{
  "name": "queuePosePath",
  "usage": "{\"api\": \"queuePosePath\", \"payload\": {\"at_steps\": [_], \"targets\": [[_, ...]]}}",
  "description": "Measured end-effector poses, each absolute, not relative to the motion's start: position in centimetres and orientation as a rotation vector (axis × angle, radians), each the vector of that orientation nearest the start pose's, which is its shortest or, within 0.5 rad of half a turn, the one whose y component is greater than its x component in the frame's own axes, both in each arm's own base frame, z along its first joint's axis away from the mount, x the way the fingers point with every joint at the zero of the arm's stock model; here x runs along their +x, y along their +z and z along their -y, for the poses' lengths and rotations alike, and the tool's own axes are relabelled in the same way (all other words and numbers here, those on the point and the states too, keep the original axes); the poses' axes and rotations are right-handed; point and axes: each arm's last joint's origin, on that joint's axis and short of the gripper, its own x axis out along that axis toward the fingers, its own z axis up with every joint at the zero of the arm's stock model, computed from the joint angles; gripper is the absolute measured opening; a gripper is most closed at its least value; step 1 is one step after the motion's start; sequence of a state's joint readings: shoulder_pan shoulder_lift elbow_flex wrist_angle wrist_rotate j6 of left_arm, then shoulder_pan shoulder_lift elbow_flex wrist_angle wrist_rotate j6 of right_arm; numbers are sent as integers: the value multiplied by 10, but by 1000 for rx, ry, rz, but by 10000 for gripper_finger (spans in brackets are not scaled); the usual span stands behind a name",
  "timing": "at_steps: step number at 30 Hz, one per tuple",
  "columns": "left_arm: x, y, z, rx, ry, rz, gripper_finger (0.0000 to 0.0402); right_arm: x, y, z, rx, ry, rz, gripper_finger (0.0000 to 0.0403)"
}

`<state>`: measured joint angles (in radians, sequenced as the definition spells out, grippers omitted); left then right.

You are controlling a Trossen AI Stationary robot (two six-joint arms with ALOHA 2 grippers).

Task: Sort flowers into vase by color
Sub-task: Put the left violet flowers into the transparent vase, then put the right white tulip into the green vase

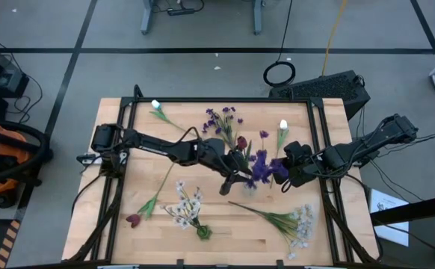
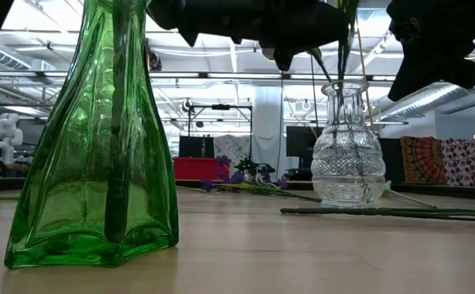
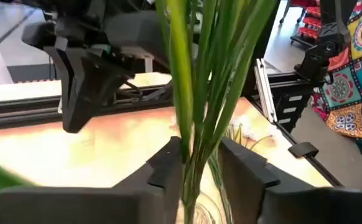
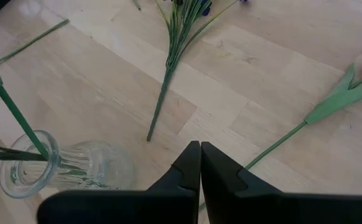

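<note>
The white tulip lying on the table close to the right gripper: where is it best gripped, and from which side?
Probably the bare lower stem of the white tulip, below its broad leaves, coming straight down with the right gripper opened across the stem. It lies flat on the table, and the stem there is thin, straight and free.

stems (image 2: 341, 61) in vase (image 2: 348, 155); loose flowers (image 1: 184, 209) around it on table (image 1: 225, 224).

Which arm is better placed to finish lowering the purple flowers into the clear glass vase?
Left. The left gripper already clasps the green stems of the purple flowers directly over the clear glass vase. The right gripper is shut on nothing, above bare table beside it.
</note>
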<state>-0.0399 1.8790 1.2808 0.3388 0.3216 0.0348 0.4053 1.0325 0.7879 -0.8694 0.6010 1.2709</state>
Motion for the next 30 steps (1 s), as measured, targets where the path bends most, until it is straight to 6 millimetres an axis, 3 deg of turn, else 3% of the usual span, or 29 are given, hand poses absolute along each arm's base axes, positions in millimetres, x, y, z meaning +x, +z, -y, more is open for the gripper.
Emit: {"api": "queuePosePath", "payload": {"at_steps": [8,14,19,23,30], "targets": [[414,249,20,-28,-357,-381,145,169,247,-55,628,-725,-686,4],[388,278,8,-44,-328,-445,145,167,246,-54,623,-749,-689,4],[362,300,-3,-38,-301,-413,145,161,244,-48,736,-917,-602,1],[333,298,-17,-56,-249,-418,145,157,242,-39,827,-1027,-591,1],[280,277,-29,-171,-154,-403,145,158,247,-18,901,-1103,-528,1]]}}
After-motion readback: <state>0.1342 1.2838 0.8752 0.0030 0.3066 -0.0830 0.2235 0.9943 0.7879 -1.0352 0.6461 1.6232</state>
